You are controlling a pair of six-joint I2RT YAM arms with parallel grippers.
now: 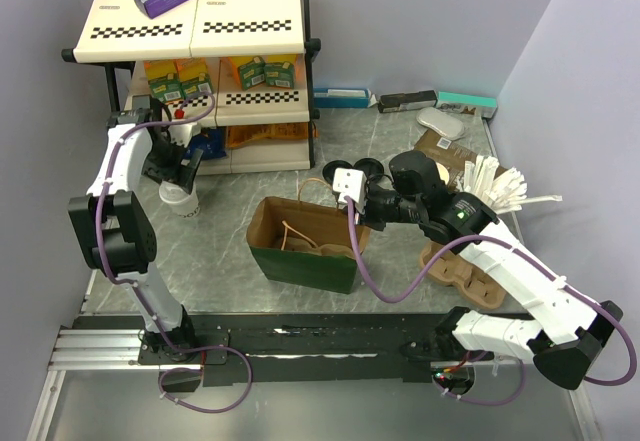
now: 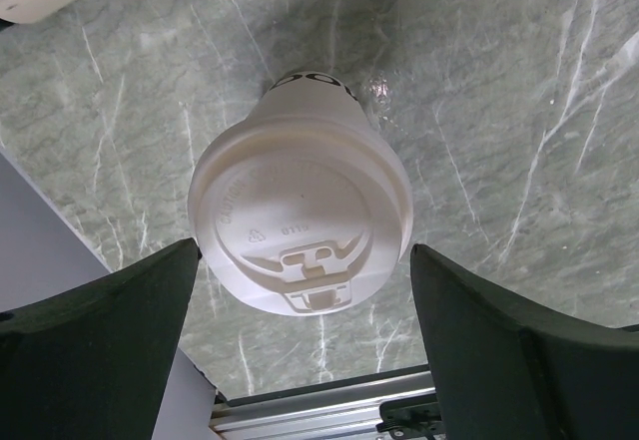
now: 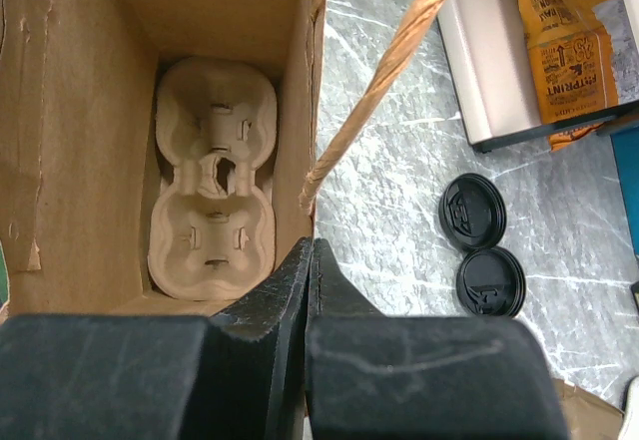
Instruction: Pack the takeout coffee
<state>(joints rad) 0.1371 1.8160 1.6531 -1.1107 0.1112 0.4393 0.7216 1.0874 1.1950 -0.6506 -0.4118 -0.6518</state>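
White arms [image 1: 520,273] carry black joints, purple cables [image 1: 363,261] and dark matte fingers [image 2: 95,330].

Soft, even light from above fills all three views, and shadows are faint with blurred edges. The top view is sharp throughout.

In the left wrist view, the white lid of the cup [image 2: 300,216] is bright, yet its embossed marks stay legible. A small glare spot lies on the marble table [image 2: 499,111] beside the cup's base. The dark fingers [image 2: 95,330] of the left gripper [image 2: 305,290] are out of focus.

In the right wrist view, the right gripper [image 3: 310,280] is close to the lens. The paper bag [image 3: 60,111] is dimmer inside, and the black lids [image 3: 471,211] show a faint sheen.
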